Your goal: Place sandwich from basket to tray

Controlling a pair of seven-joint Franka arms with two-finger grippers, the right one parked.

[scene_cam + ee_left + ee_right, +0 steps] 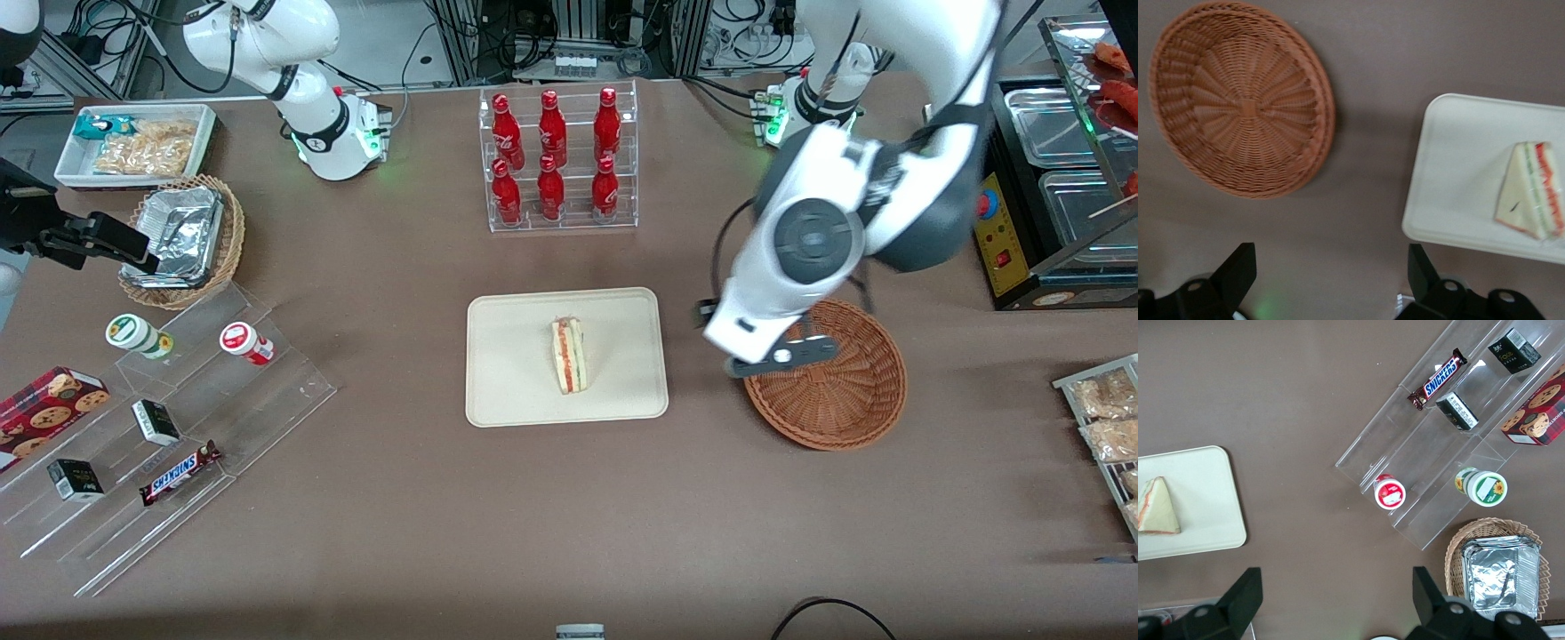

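Sandwich [569, 356] lies on the tray [507, 391], a little toward the tray's edge nearest the working arm and roughly midway between its two long edges. It is a small triangular wedge of pale bread, and its cut face shows red-orange and green filling stripes. The tray is flat, cream-beige and rectangular, and it sits near the middle of the brown table [444, 533].

Just beside the tray, toward the working arm's end of the table, sits the round reddish-brown wicker basket [845, 400]. The wrist view shows its woven bowl with nothing in it [1241, 100].

The gripper [782, 354] hangs above the basket's rim on the side nearest the tray. Its two black fingers [1235, 270] are spread wide apart with nothing between them. Judged from this layout, the transfer looks complete.

As a judgement, the sandwich is light, soft and easily crushed. The bread would dent under a firm pinch, and the layers could slide apart. If it needed regripping, the best hold would be across the two flat bread faces near the thick middle of the wedge, with gentle pressure, not on the thin pointed tip or the filling edge.

Farther from the front camera than the tray stands a clear rack of red bottles [556, 160].
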